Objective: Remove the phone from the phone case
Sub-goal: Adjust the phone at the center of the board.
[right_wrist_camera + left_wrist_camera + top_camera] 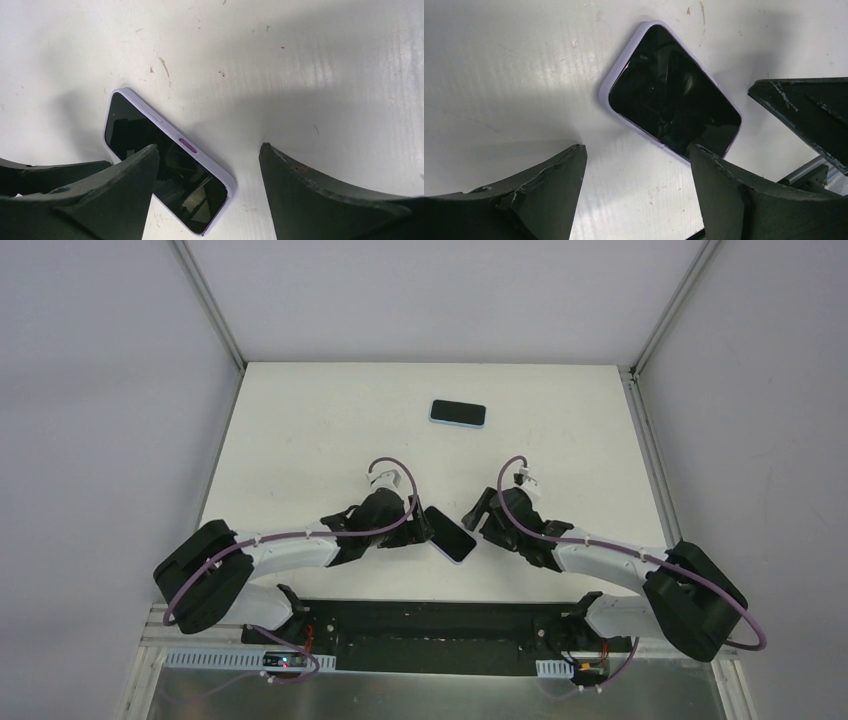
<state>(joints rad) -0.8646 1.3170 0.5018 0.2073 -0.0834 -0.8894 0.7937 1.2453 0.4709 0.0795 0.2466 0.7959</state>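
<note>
Phone [674,95] lay face up and dark on the table [300,440], seated in its lilac phone case [626,59], near the table's near edge and set at a slant between my two arms. My left gripper [636,150] hung low just left of it, fingers spread wide and holding nothing, one fingertip over the phone's near corner. My right gripper [209,147] hung just to the right, equally wide and empty, with one finger crossing above the screen in its own camera. Whether either finger touched the case I could not tell. A second phone [458,413], in a pale blue case, sat well apart toward the far edge.

I judged the task barely begun: this was the approach, with no grasp made and the case's rim wrapping every visible edge. The next move, as I read it, called for one gripper to pin the case by its long sides while the other worked a corner lip free, taking care that the smooth case did not skate on the table.
</note>
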